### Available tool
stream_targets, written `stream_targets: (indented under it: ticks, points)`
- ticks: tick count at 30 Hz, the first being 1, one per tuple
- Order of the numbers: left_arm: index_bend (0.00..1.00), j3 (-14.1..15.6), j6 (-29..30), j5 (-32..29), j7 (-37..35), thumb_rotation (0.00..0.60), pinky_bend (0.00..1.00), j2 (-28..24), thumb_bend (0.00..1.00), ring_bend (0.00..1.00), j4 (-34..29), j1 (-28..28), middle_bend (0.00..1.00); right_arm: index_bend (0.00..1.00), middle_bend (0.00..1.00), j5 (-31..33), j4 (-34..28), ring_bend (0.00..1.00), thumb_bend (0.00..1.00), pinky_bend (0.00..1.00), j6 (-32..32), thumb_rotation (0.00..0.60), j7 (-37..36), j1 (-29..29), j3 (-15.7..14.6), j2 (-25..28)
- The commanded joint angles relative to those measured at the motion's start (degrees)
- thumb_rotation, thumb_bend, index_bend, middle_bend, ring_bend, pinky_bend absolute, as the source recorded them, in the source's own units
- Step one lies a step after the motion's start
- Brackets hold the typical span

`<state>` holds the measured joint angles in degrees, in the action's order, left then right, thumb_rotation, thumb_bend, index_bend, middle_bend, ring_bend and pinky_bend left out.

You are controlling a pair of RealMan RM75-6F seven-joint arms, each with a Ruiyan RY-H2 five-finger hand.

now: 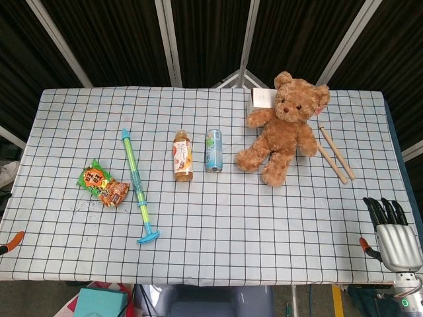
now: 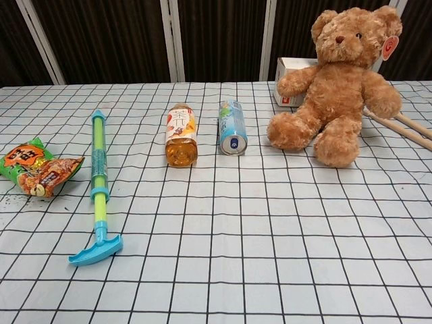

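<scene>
One silver-and-black right hand [image 1: 393,231] is seen at lower right, fingers apart, nothing held, near two wooden drumsticks [image 1: 336,155].

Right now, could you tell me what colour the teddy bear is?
The teddy bear is golden brown, clearest in the chest view.

Silver robot hand [image 1: 394,231] with black fingers [image 1: 385,210].

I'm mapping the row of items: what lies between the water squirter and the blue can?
Only the tea bottle, lying between the water squirter and the blue can. Both the head and chest views show it.
</scene>
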<state>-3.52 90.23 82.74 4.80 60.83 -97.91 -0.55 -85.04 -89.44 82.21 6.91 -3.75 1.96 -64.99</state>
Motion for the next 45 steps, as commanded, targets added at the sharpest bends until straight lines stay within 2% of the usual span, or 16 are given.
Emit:
stream_targets:
  ticks: [1, 17, 20, 24, 27, 30, 35, 40, 42, 45]
  points:
    - [0.17, 0.06, 0.12, 0.1, -0.19, 0.6, 0.12, -0.06, 0.31, 0.0, 0.03, -0.1, 0.0, 0.0, 0.12, 0.04, -0.07, 0.03, 0.29, 0.0, -0.1, 0.6, 0.04, -0.02, -0.04, 0.05]
    - [0.17, 0.03, -0.69, -0.26, 0.62, 0.6, 0.12, 0.23, 0.31, 0.0, -0.05, 0.26, 0.0, 0.0, 0.12, 0.24, 0.04, 0.05, 0.29, 0.0, 0.13, 0.6, -1.13, 0.14, 0.1, 0.06]
    - [0.17, 0.15, -0.48, 0.01, 0.99, 0.6, 0.12, 0.27, 0.31, 0.0, -0.23, 0.2, 0.0, 0.0, 0.12, -0.59, 1.03, 0.08, 0.29, 0.0, 0.75, 0.6, -3.56, -0.15, 0.53, -0.66]
    - [0.17, 0.56, 0.04, 0.83, 1.13, 0.6, 0.12, 0.3, 0.31, 0.0, -0.4, -0.09, 0.0, 0.0, 0.12, -0.35, 2.6, 0.09, 0.29, 0.0, 0.78, 0.6, -11.35, -0.31, 1.16, -2.5]
    - [0.17, 0.45, 0.2, 0.71, 0.79, 0.6, 0.12, 0.22, 0.31, 0.0, -0.38, -0.17, 0.0, 0.0, 0.12, 0.54, 1.63, 0.09, 0.29, 0.0, -3.47, 0.6, -22.49, -1.68, 1.09, -2.31]
    - [0.17, 0.08, 0.33, -0.01, 0.66, 0.6, 0.12, 0.22, 0.31, 0.0, -0.39, -0.25, 0.0, 0.0, 0.12, 2.84, 1.03, 0.09, 0.29, 0.0, -9.94, 0.6, -34.69, -4.58, 2.52, -1.07]
    - [0.17, -0.2, 0.23, -0.42, 1.2, 0.6, 0.12, 0.4, 0.31, 0.0, -0.42, -0.1, 0.0, 0.0, 0.12, 10.71, 4.51, 0.1, 0.29, 0.0, -23.93, 0.6, -49.29, -12.41, 8.55, -1.88]
    - [0.17, -0.43, -0.33, -1.2, 2.05, 0.6, 0.12, 0.55, 0.31, 0.0, -0.57, 0.17, 0.0, 0.0, 0.12, 19.01, 11.96, 0.11, 0.29, 0.0, -35.45, 0.6, -56.81, -19.24, 14.14, -6.36]
    - [0.17, -1.03, -0.88, -2.74, 1.92, 0.6, 0.12, 0.57, 0.31, 0.0, -0.38, 0.34, 0.0, 0.0, 0.12, 22.61, 19.23, 0.11, 0.29, 0.0, -41.53, 0.6, -55.31, -23.92, 15.57, -10.56]
    - [0.17, -1.51, -1.51, -3.94, 2.01, 0.6, 0.12, 0.56, 0.31, 0.0, -0.28, 0.61, 0.0, 0.0, 0.12, 24.42, 23.72, 0.11, 0.29, 0.0, -44.39, 0.6, -53.73, -26.53, 16.41, -13.16]
